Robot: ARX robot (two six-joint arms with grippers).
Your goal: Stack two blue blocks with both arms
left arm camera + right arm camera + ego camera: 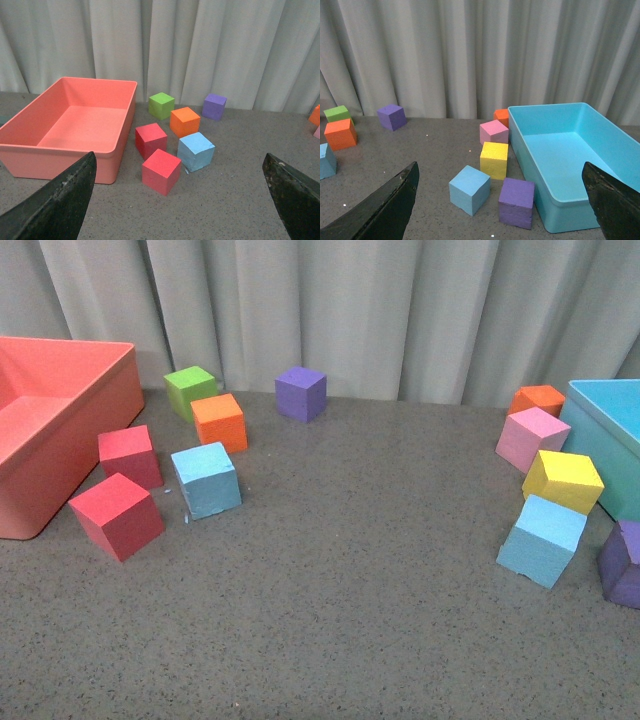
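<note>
Both tools are spread wide with nothing between the fingers. The left gripper [178, 156] and right gripper [500, 165] each show two dark, scuffed, wedge-shaped fingers [60, 205] above the tabletop [360, 580], clear of every cube.

The blue blocks are well apart, one per side.
- The left blue block [206, 480] sits flat in the left cluster. The left orange cube [219, 421] is just behind it. The rear red cube [130, 455] and front red cube [118, 515] are beside it, toward the salmon bin [60, 420]. In the left wrist view we see no gap between it and the orange cube or the front red cube.
- The right blue block [541, 540] sits just in front of the yellow cube [563, 480], rotated corner-on to the robot. The right purple cube [624, 563] is beside it, next to the turquoise bin [598, 452].

All the cubes are matte foam, crisp-edged and the same size. The bins are smooth rectangular plastic with rounded rims. The tabletop is grey, speckled and grainy. A pleated grey curtain [400, 310] closes the back edge.

The green cube [190, 390] and rear purple cube [300, 393] sit near the curtain. The pink cube [532, 438] and right orange cube [537, 399] line the turquoise bin's wall behind the yellow cube.

For moving room, we have a wide bare strip between the two clusters, running from the curtain to the near edge.
</note>
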